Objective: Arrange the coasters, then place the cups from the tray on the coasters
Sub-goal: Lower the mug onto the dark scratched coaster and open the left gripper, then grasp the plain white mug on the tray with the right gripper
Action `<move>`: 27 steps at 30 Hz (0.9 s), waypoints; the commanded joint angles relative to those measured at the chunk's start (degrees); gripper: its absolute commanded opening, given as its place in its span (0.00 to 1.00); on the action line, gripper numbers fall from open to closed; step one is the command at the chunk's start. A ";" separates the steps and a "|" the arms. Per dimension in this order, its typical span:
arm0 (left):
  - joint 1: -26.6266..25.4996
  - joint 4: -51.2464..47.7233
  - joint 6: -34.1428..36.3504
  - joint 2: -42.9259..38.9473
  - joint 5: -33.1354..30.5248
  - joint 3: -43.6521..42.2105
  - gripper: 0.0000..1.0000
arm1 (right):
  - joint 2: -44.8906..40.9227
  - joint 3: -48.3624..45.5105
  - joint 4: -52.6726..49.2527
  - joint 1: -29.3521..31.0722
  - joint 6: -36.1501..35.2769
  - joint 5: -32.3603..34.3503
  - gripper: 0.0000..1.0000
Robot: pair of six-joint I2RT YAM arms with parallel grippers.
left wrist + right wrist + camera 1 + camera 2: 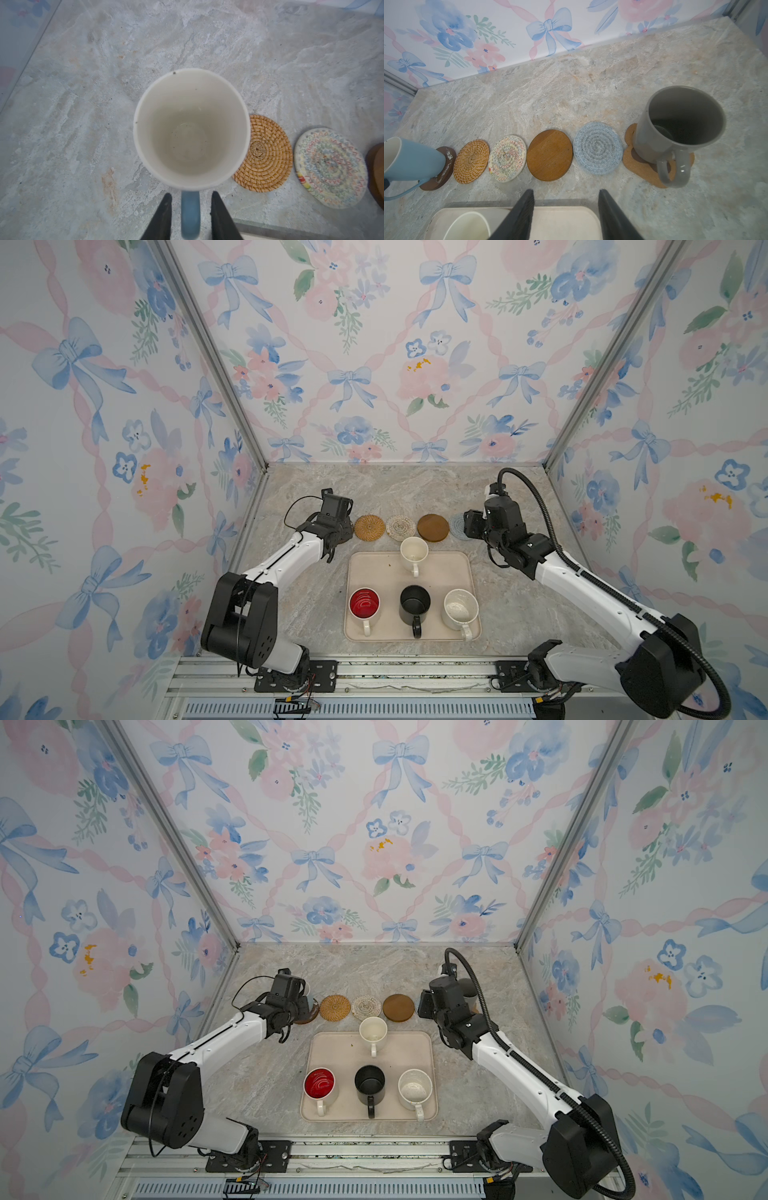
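As six coasters (366, 1007) lie in one row across the desk (415, 489), above the tray in both top views, the arranging looks done, and two of six placings with it

Left end of the row: light blue mug (191, 128) upright on the dark brown disc (448, 166). The left gripper (191, 194) straddles its handle, jaws apart with a gap on each side, so nothing is clamped.

Right end: tall grey mug (675, 128) on the paw-shaped coaster (628, 164). The right gripper (566, 190), lower middle of the right wrist view, hovers short of the row, jaws apart and empty.

Bare between the two: rattan round (368, 527), cream woven round (400, 527), mid-brown disc (433, 527), blue-grey woven round (598, 148).

Left to do, by my reckoning: four mugs stand on the tray (374, 572). The cream mug (414, 551) is at its upper edge. The white mug with red inside (364, 603), black mug (414, 601) and speckled white mug (459, 605) line its lower edge, one for each bare coaster
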 commanded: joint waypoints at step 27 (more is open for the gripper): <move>-20.17 6.15 -9.99 -10.50 -16.89 -3.81 0.46 | 11.25 10.32 -20.02 23.06 6.25 -6.98 0.59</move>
